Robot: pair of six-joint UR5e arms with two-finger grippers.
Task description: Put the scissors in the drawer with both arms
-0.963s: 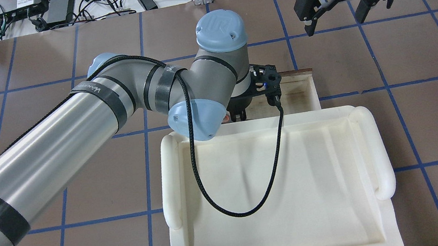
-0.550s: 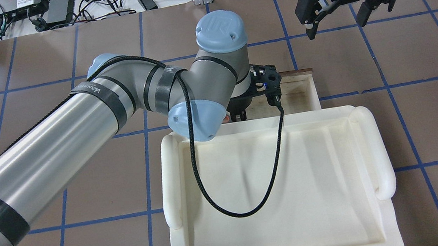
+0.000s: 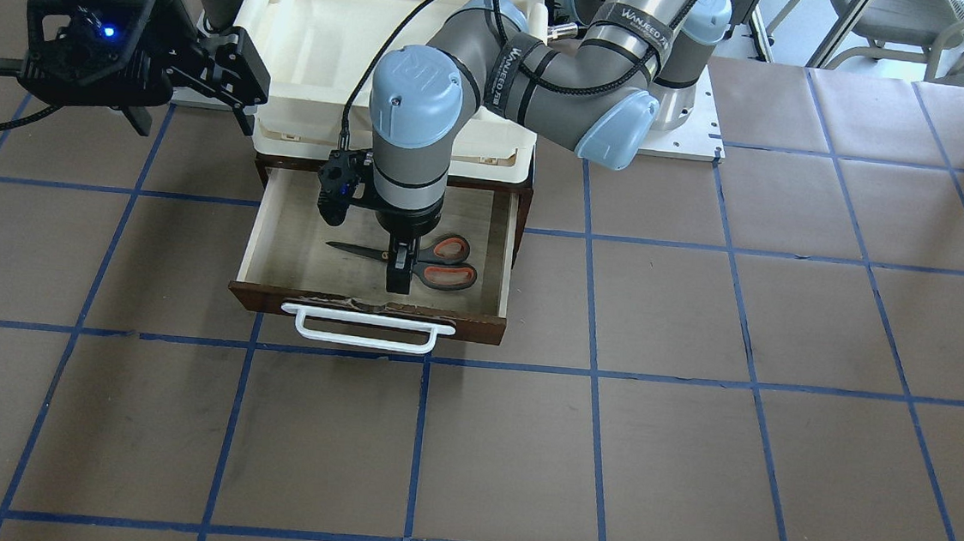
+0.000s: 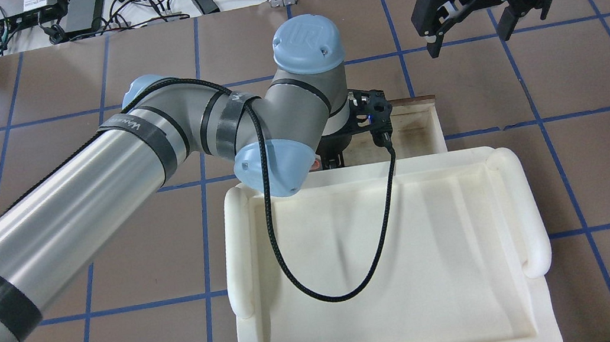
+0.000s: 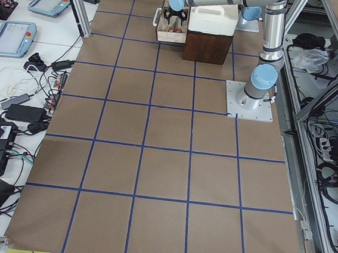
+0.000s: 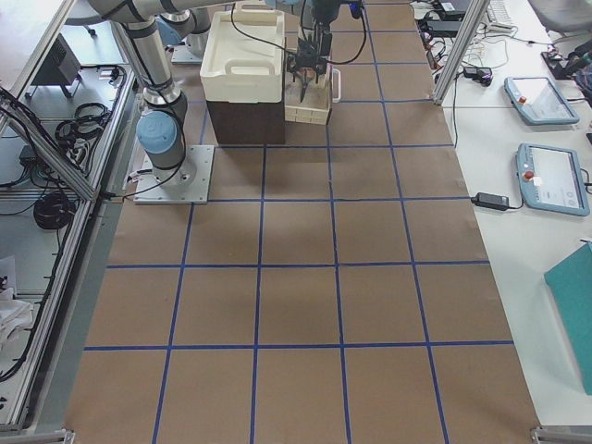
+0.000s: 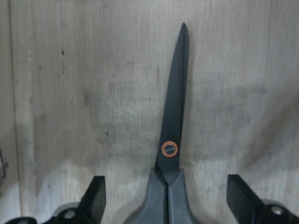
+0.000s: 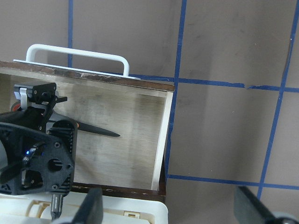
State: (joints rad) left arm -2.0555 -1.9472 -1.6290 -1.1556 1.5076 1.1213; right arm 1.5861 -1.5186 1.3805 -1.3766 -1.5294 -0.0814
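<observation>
The scissors (image 3: pixel 447 275) lie flat on the pale floor of the drawer (image 3: pixel 286 242), blades closed. The tip points toward the robot's right and the orange-lined loops toward its left. So the task's thing is where it belongs, resting on the wood rather than hanging from anything.

The left tool (image 3: pixel 398 260) stands upright directly over them, straddling the neck just behind the pivot. In the left wrist view its fingers (image 7: pixel 96 196) are spread wide, one on each side of the scissors (image 7: pixel 172 140) and clear of them (a bare gap of wood shows on both sides). It holds nothing. Fingers down low and parted reads, to my eye, as a let-go on the spot, so the scissors have no height to fall from.

The drawer is pulled out toward the operators' side, handle (image 3: pixel 365 328) foremost. That leaves the floor open from above, which is why the arm can come straight down past the tray (image 4: pixel 525 211) on top of the cabinet.

The right tool (image 4: pixel 468 35) hangs above the table (image 3: pixel 695 408) off the drawer's right side, jaws wide and empty. Its camera looks down on the drawer's corner (image 8: pixel 163 121) and the blade (image 8: pixel 96 131). Kept there it is out of the left arm's way. It is also well above and back from the drawer front, probably kept for pushing the drawer shut, though the task sentence asks only for placing.
</observation>
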